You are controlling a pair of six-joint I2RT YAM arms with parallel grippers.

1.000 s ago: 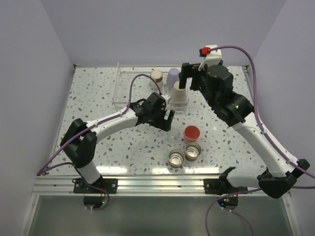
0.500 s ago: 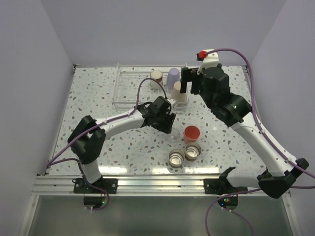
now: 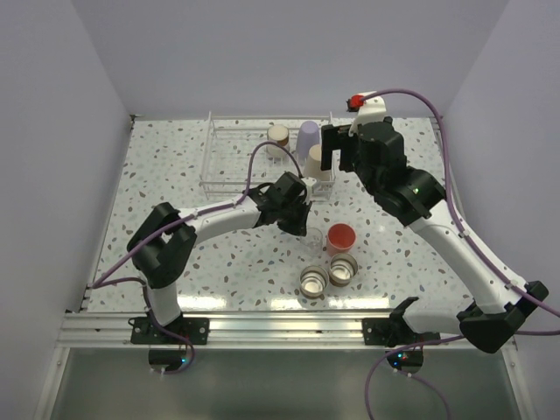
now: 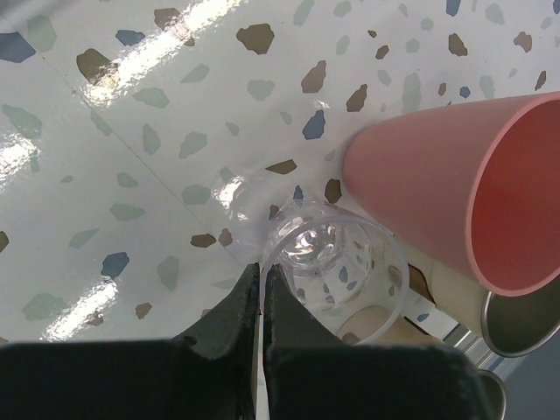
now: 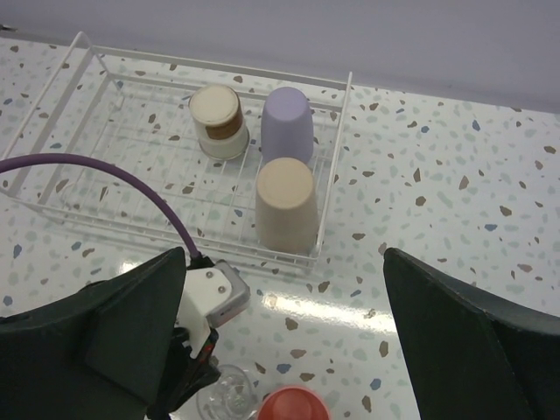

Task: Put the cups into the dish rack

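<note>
The clear cup (image 4: 337, 276) stands upright on the table with my left gripper (image 4: 261, 278) shut on its near rim, one finger inside and one outside. From above, this cup (image 3: 309, 239) is just left of the red-pink cup (image 3: 340, 237). Two silvery-rimmed cups (image 3: 313, 281) (image 3: 343, 271) stand in front of them. The dish rack (image 3: 210, 150) holds a tan-based cup (image 5: 219, 118), the lavender cup (image 5: 289, 118) and the beige cup (image 5: 286, 201), all upside down. My right gripper (image 5: 282, 262) hovers open above the rack's right end, holding nothing.
The red-pink cup (image 4: 455, 184) nearly touches the clear cup's right side. A purple cable (image 5: 114, 175) arcs from the left wrist over the rack's front rail. Grey walls close in the table on three sides.
My left gripper moved right to the clear cup and shut on its rim. The right arm barely shifted above the rack.
</note>
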